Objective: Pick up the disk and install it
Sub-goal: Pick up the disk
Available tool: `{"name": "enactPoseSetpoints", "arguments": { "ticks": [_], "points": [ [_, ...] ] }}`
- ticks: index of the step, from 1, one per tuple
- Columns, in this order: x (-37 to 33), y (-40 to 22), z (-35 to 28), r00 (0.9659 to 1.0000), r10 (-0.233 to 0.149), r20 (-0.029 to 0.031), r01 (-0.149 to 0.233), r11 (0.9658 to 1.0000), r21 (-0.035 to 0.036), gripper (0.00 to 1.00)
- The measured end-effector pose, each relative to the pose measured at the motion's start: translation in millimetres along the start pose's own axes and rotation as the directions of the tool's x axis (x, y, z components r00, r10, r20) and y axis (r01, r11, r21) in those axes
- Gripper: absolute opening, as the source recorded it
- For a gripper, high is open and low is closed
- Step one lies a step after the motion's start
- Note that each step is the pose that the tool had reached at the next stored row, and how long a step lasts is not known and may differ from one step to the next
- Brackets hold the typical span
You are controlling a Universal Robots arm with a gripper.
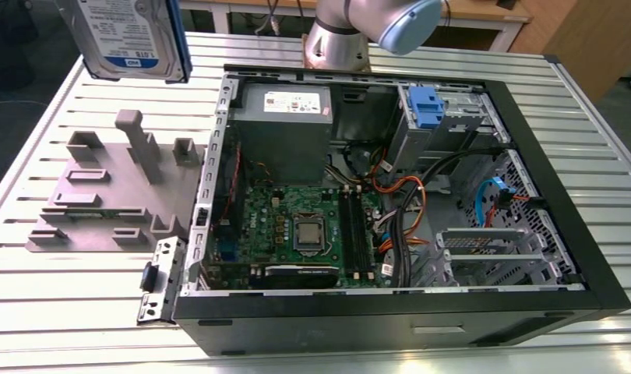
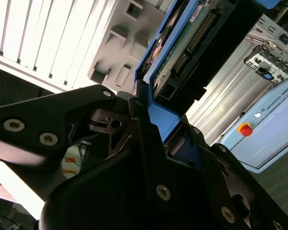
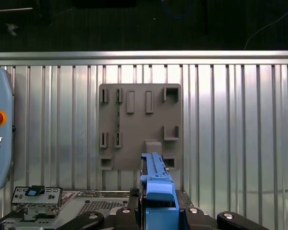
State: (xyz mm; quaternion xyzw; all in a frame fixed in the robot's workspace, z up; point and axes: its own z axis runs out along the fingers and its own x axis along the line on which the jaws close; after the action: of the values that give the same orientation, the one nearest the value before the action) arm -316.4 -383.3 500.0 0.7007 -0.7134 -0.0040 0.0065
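Observation:
The disk [image 1: 128, 35], a silver drive with a white-and-blue label in a blue carrier, hangs on edge in the air above the table's far corner on the exterior view's left. In the second wrist view my gripper [image 2: 151, 120] is shut on the disk's blue carrier [image 2: 159, 114], and the drive's green circuit board [image 2: 182, 43] faces the camera. In the first wrist view the disk's blue edge [image 3: 156, 184] stands between the black fingers [image 3: 127, 215] of my gripper [image 3: 157, 211], high over the grey holder plate [image 3: 139, 124].
An open computer case [image 1: 565, 195] lies on the slatted metal table [image 1: 45, 312], with a motherboard [image 1: 294, 226], a grey power supply [image 1: 284, 117] and a drive bay holding a blue bracket [image 1: 426, 105]. The grey holder plate [image 1: 107, 195] sits beside the case. A teach pendant [image 3: 0, 139] lies nearby.

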Motion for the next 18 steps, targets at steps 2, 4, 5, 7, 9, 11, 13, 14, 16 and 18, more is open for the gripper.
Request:
{"name": "enactPoseSetpoints", "arguments": {
  "ticks": [2, 4, 5, 7, 9, 11, 13, 14, 16, 18],
  "points": [
    [0.1, -2.6, 0.0, 1.0, 0.0, 0.0, 0.0, 1.0, 0.0, 0.36],
    [0.1, -4.5, 0.1, 1.0, 0.0, 0.0001, 0.0, 1.0, 0.0001, 0.36],
    [0.0, -5.0, 0.0, 1.0, 0.0, 0.0001, 0.0, 1.0, 0.0, 0.36],
    [0.1, -6.0, 0.0, 1.0, 0.0, 0.0, 0.0, 1.0, 0.0, 0.36],
    [0.0, -7.9, 0.0, 1.0, 0.0, 0.0, 0.0, 1.0, 0.0, 0.36],
    [0.0, -10.3, 0.0, 1.0, 0.0, 0.0001, 0.0, 1.0, 0.0001, 0.36],
    [-0.1, -12.4, -0.1, 1.0, 0.0, 0.0, 0.0, 1.0, 0.0, 0.36],
    [-0.1, -13.5, -0.1, 1.0, 0.0, 0.0, 0.0, 1.0, 0.0, 0.36],
    [-0.1, -15.6, -0.1, 1.0, 0.0, 0.0001, 0.0, 1.0, 0.0, 0.36],
    [-0.1, -17.4, -0.1, 1.0, 0.0, 0.0, 0.0, 1.0, 0.0, 0.36]
  ]
}}
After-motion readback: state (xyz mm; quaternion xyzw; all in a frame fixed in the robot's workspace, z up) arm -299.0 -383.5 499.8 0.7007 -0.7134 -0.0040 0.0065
